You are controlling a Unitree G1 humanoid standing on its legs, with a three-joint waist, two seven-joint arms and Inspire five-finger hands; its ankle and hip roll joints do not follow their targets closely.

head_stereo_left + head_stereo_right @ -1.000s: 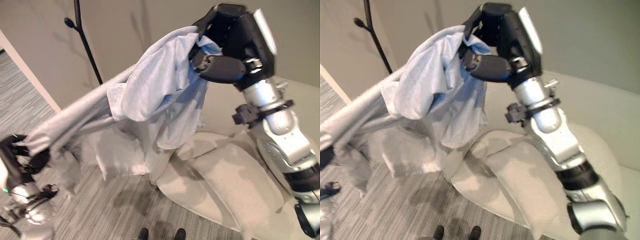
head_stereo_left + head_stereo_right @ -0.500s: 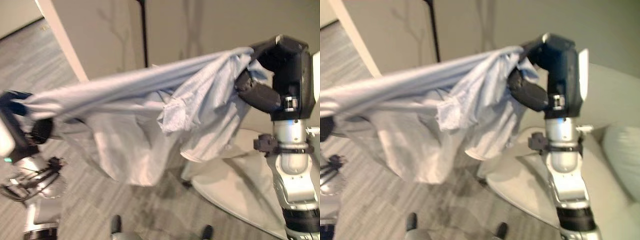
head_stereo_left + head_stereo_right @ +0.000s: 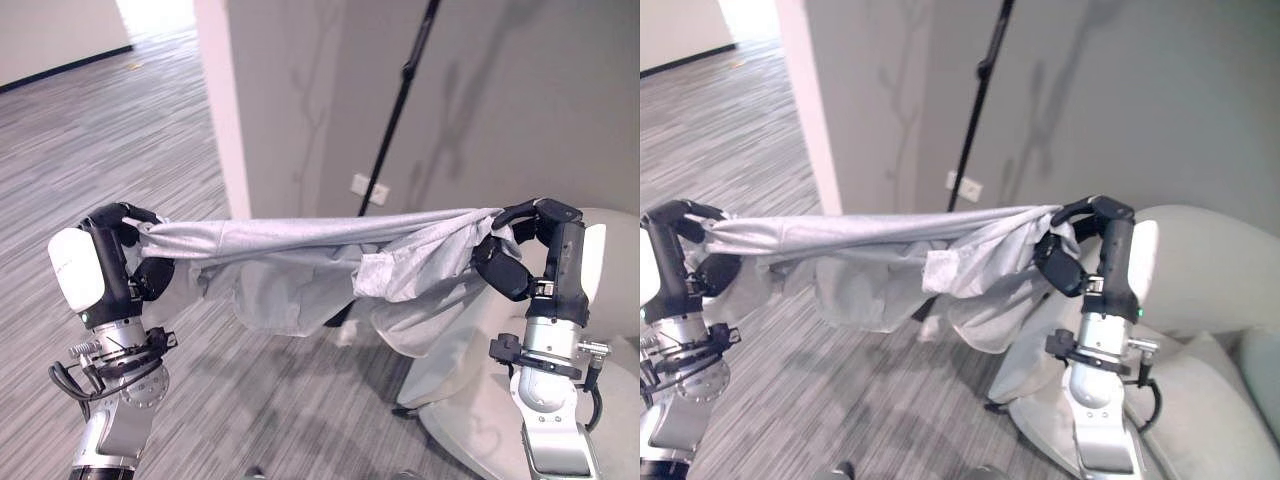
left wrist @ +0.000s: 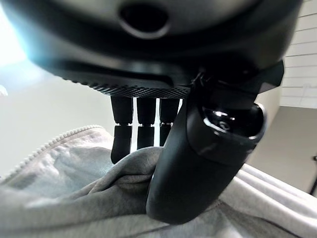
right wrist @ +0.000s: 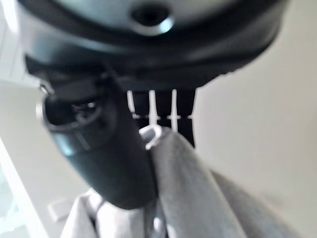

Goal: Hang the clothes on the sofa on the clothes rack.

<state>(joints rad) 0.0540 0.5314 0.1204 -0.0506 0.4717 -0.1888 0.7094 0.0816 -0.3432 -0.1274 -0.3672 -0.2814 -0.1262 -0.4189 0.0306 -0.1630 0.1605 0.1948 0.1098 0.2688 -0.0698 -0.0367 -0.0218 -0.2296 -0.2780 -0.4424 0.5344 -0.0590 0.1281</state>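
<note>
Left eye view: light grey garment (image 3: 300, 265) is held stretched in mid-air between left hand (image 3: 125, 240) and right hand (image 3: 520, 245), both clamped on its ends, before the rack pole (image 3: 400, 95); judged soft, light, saggy, best kept gripped at the ends

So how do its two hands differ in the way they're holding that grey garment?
The left hand sits about level with the right hand, over striped floor; the right hand is beside the sofa. Both pinch the garment, stretched between them.
</note>
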